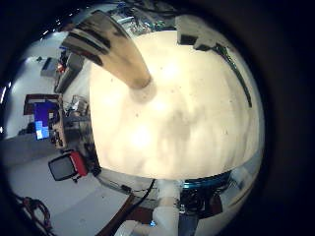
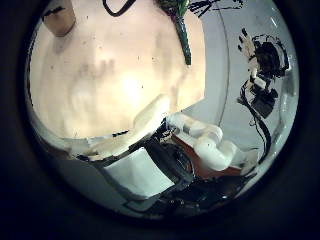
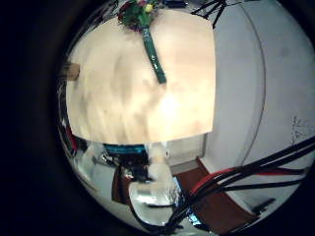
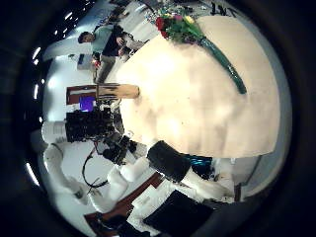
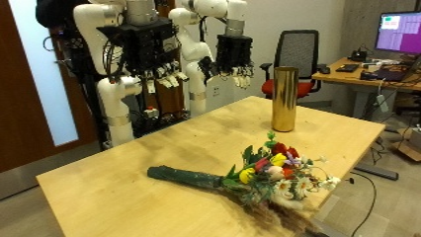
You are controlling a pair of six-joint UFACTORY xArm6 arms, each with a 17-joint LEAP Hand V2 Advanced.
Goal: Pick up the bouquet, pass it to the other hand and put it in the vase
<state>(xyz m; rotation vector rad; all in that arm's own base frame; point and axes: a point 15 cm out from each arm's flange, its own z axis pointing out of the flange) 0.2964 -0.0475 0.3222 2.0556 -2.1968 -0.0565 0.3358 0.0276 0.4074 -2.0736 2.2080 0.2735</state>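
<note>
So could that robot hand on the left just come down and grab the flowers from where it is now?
Probably yes. The left robot hand hangs open, high above the table, and the flowers lie flat with nothing over them. The vase stands well off to one side.

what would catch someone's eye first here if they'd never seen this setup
Probably the bouquet of red, yellow and white flowers with its dark green wrapped stem, lying flat on the pale wooden table near its front edge. Next, the tall brass-coloured cylindrical vase, upright and empty-looking at the far side. Behind the table, the left hand and right hand hang raised, fingers relaxed, holding nothing.
</note>
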